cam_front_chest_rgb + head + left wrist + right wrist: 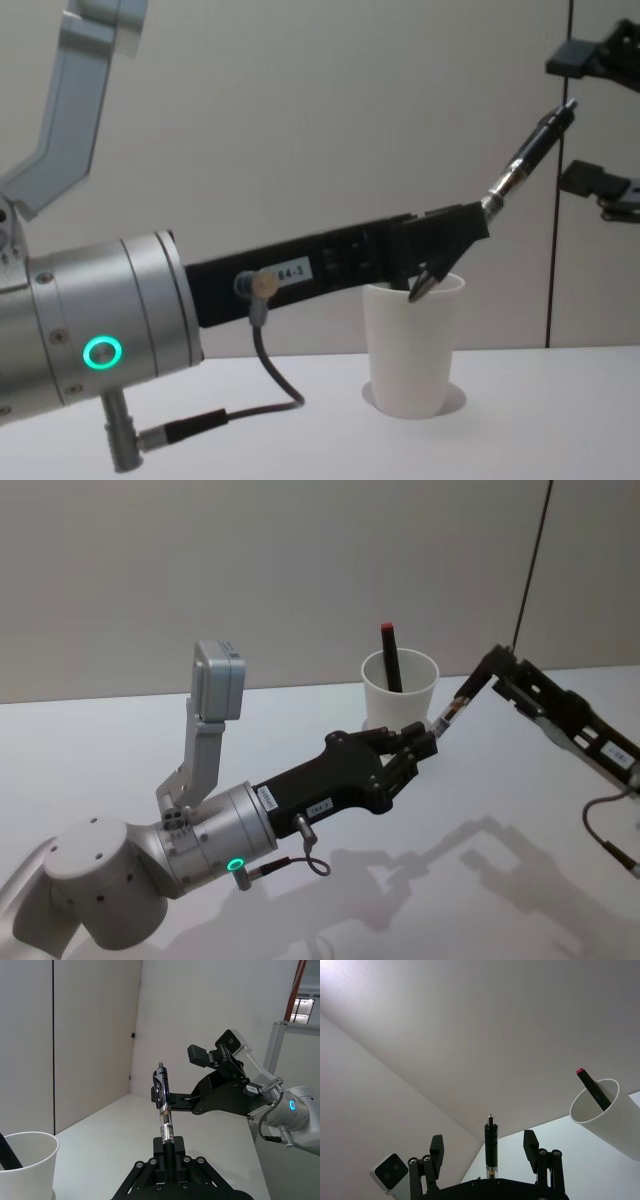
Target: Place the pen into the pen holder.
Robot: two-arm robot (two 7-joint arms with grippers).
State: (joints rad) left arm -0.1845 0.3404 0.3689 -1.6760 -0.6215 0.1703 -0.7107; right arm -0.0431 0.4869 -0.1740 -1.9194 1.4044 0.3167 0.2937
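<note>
Head view is showing you the left gripper clamping the pen by its lower end just beside the white paper cup, its long axis tilting up toward the right gripper, whose fingers are spreading wide around its top.

The pen holder stands far back on the desk. A marker stands in it. The pen is just right of it, between the left end effector and the right end effector.
</note>
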